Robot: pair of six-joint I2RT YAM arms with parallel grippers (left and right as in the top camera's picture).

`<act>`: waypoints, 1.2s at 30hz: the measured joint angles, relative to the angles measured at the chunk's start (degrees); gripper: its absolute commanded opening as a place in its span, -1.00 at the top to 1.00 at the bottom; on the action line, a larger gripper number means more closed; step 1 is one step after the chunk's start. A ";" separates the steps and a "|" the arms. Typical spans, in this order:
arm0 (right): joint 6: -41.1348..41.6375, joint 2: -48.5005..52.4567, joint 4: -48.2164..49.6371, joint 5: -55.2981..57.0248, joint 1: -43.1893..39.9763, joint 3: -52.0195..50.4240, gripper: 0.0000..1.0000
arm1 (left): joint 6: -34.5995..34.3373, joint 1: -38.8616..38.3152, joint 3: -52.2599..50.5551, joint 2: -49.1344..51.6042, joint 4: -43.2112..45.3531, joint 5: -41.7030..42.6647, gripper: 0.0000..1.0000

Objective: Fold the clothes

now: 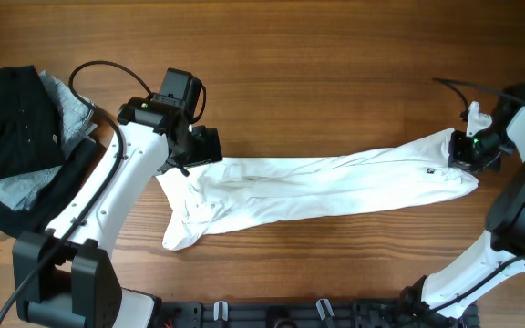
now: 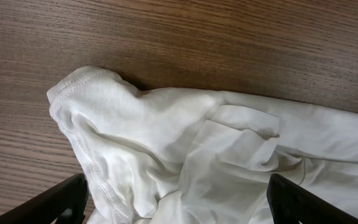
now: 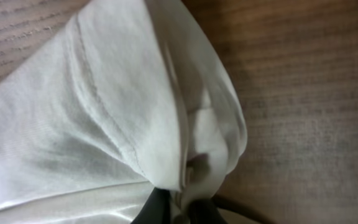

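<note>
A white garment (image 1: 317,187) lies stretched in a long crumpled band across the wooden table. My left gripper (image 1: 199,150) is open over its left end; in the left wrist view the two black fingers stand wide apart either side of bunched white cloth (image 2: 166,143), with a hemmed edge at the left. My right gripper (image 1: 463,150) is shut on the garment's right end; in the right wrist view the fingertips (image 3: 179,211) pinch a fold of the white fabric (image 3: 104,106), which rises from them.
A pile of dark and grey clothes (image 1: 21,123) lies at the table's left edge, beside the left arm. Bare wood (image 1: 335,73) shows beyond and in front of the garment. The arm bases stand at the near edge.
</note>
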 measured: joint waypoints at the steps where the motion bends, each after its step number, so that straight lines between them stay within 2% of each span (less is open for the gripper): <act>1: 0.79 0.22 -1.31 0.02 0.00 1.22 0.92 | 0.00 0.00 0.00 0.00 0.02 0.00 -0.85; 7: 6.40 0.00 -12.09 -0.04 0.13 12.92 0.91 | 0.00 0.00 0.00 0.00 0.17 0.00 -0.88; 10: 8.39 -2.05 -15.45 -0.87 1.27 15.43 0.91 | 0.00 0.00 0.00 0.00 0.52 0.00 -0.88; 15: 10.67 -4.68 -20.28 -2.21 9.57 15.61 0.91 | 0.00 0.00 0.00 0.00 0.66 0.00 -0.89; 26: 18.12 -4.72 -18.12 -2.86 31.74 8.41 0.91 | 0.00 0.00 0.00 0.00 -0.22 0.00 -0.88; 36: 22.91 -4.72 -14.64 -2.99 41.18 4.90 0.83 | 0.00 0.00 0.00 0.00 -0.22 0.00 -0.88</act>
